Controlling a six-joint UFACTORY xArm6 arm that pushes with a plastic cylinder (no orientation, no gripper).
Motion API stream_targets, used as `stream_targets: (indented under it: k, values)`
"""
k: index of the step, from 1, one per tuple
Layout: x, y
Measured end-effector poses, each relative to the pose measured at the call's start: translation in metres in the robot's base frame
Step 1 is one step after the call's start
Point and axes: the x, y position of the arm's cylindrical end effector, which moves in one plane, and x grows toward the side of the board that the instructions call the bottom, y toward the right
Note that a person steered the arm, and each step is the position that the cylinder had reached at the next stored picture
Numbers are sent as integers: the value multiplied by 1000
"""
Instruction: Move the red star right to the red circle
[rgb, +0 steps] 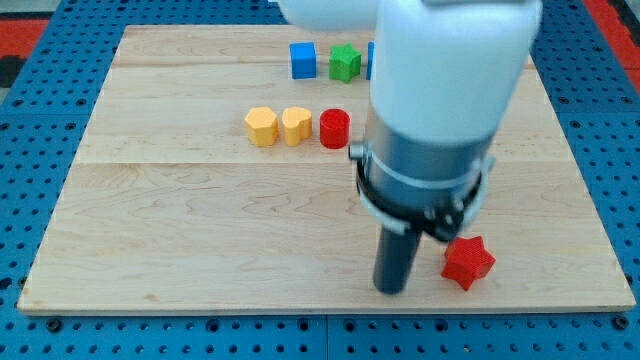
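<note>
The red star (468, 263) lies near the view's bottom right of the wooden board (200, 230). The red circle (335, 128) stands in the upper middle, to the right of two yellow blocks. My tip (391, 290) rests on the board just left of the red star, with a small gap between them. The arm's big white and grey body rises above it and hides part of the board's upper right.
A yellow hexagon (261, 126) and a yellow heart (296, 125) sit in a row left of the red circle. A blue cube (303, 60) and a green star (345, 63) stand near the top edge. Another blue block (371, 58) peeks from behind the arm.
</note>
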Motion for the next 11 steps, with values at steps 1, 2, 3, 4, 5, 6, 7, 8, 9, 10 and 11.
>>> stream_targets:
  k: [1,2,3,4,5,6,7,8,9,10,11]
  values:
    - [10,27]
    - [7,65]
    - [-1,82]
    - [-21,83]
    - [-50,83]
    - [-76,88]
    - [-97,106]
    - [-123,117]
    - [-155,118]
    - [-188,119]
    - [-219,118]
